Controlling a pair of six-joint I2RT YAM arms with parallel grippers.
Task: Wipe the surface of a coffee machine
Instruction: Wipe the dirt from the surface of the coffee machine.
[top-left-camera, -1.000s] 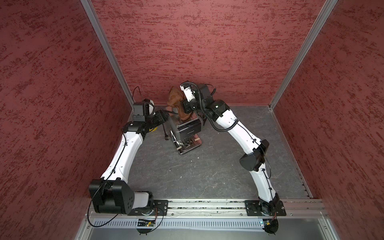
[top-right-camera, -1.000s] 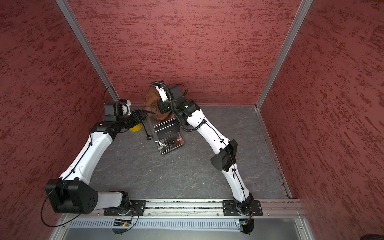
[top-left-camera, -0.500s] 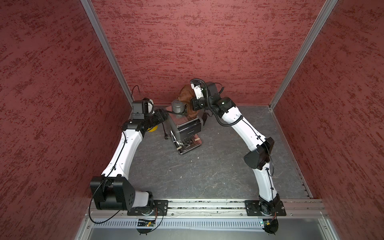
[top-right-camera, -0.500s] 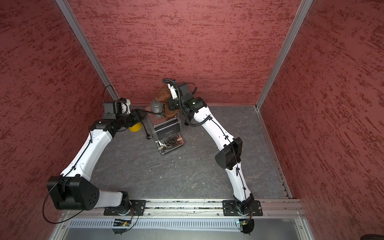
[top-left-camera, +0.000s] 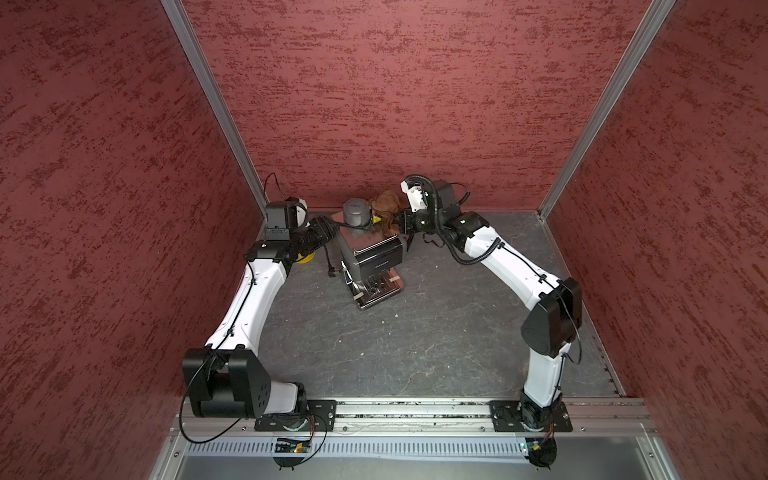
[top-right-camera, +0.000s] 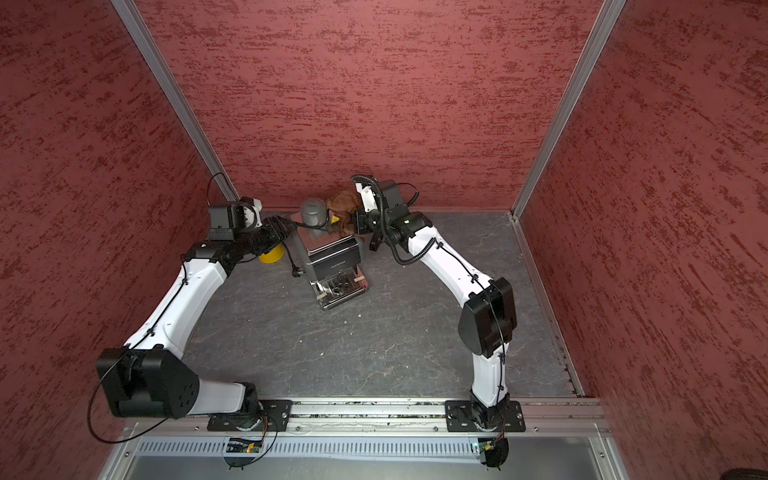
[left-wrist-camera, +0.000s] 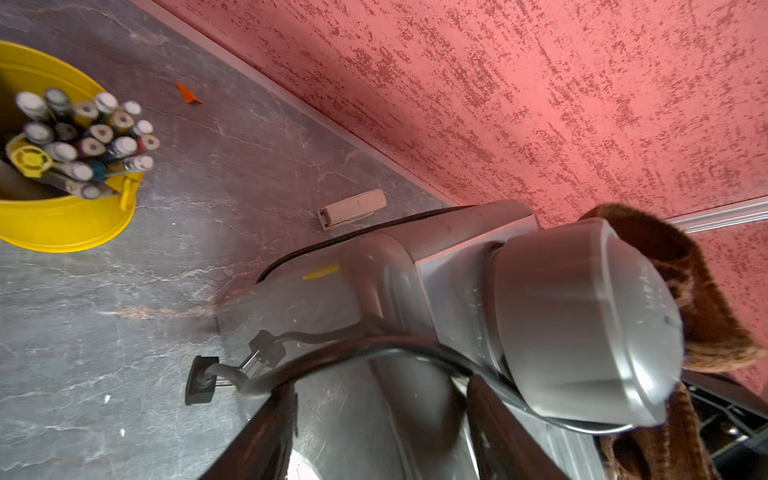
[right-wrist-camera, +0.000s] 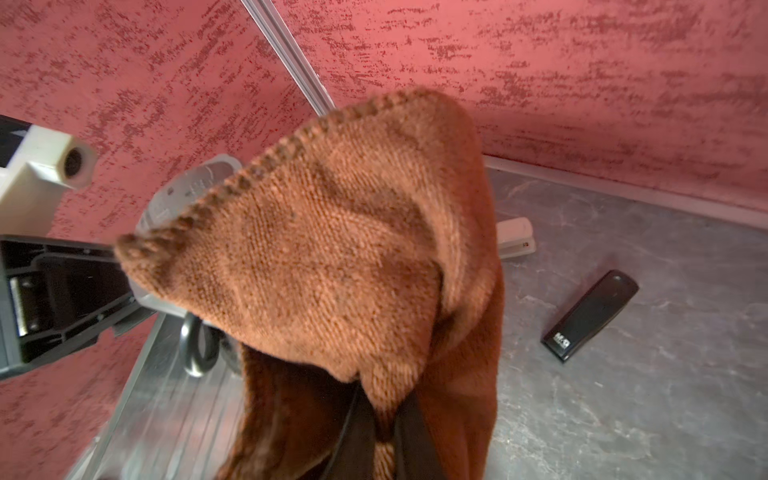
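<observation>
The coffee machine (top-left-camera: 370, 253) stands at the back of the table (top-left-camera: 415, 340), near the wall (top-left-camera: 395, 104). Beside its grey cap (top-left-camera: 356, 212), the right gripper (right-wrist-camera: 382, 399) pinches a brown cloth (right-wrist-camera: 332, 257) tight. The left gripper (left-wrist-camera: 378, 388) is spread wide over the machine's left top edge.

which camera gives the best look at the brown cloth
The right wrist view: the brown cloth fills the frame, weave and stitched edge clear, pinched in the right gripper. Both top views show only a small brown bundle beside the grey cap. The left wrist view catches just an edge behind that cap.
</observation>
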